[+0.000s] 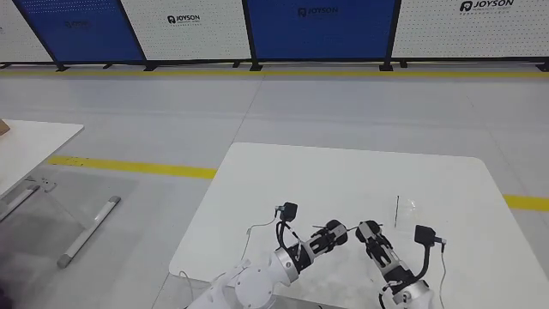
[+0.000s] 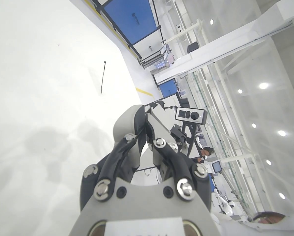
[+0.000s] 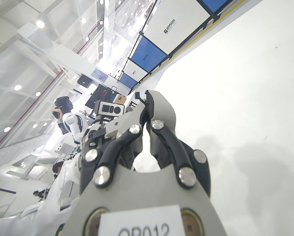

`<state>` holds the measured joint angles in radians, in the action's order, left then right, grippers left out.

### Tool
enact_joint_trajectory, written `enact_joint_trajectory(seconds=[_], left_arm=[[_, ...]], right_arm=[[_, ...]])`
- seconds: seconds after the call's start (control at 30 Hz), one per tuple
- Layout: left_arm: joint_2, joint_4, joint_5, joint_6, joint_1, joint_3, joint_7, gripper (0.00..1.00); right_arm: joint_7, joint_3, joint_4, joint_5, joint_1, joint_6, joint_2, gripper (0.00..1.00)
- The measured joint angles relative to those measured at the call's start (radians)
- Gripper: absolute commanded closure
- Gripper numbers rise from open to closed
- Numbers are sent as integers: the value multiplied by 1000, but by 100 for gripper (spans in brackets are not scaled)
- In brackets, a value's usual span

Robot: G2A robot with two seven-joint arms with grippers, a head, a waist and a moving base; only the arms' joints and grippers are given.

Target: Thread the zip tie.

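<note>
Closed left claw (image 2: 145,117) nipping zip tie (image 2: 139,134), closed right claw (image 3: 147,105) gripping its head (image 3: 137,96), spare tie (image 2: 103,77) on table (image 2: 38,50).

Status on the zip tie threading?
Left hand, right hand shut, facing each other, pinching the zip tie. Threading not discernible. Second zip tie on table, clear of both.

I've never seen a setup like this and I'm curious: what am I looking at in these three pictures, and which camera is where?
This is a two-armed robot at a white table. The wide picture looks down from a camera above the arms; the other two come from cameras on each wrist, looking along that arm's own hand. The left hand and right hand meet, both pinched shut on a thin black zip tie, whose head pokes out of the right hand. A second zip tie lies flat on the table farther out.
</note>
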<state>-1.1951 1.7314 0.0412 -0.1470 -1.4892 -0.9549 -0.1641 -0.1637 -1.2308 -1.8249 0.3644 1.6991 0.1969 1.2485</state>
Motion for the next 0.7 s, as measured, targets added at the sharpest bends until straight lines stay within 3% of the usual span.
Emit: enact_joint_trajectory(seconds=[0.37,0.43,0.47,0.5,0.7], left_arm=[[2,2,1,0,-3,-5,-7,100],[1,0,5,5,-1,-1,-3,75],[1,0,8,7,0,0,-1,66],[0,0,13,8,0,1,2,64],[-1,2,21,11,0,5,14,71]], right_arm=[[-1,3,4,-8,1,14,-1,100],[4,-1,3,-10,4,18,-1,100],[5,-2,3,-10,6,18,-2,100],[6,-3,2,-9,7,18,-2,100],[18,-6,4,-1,12,13,-2,100]])
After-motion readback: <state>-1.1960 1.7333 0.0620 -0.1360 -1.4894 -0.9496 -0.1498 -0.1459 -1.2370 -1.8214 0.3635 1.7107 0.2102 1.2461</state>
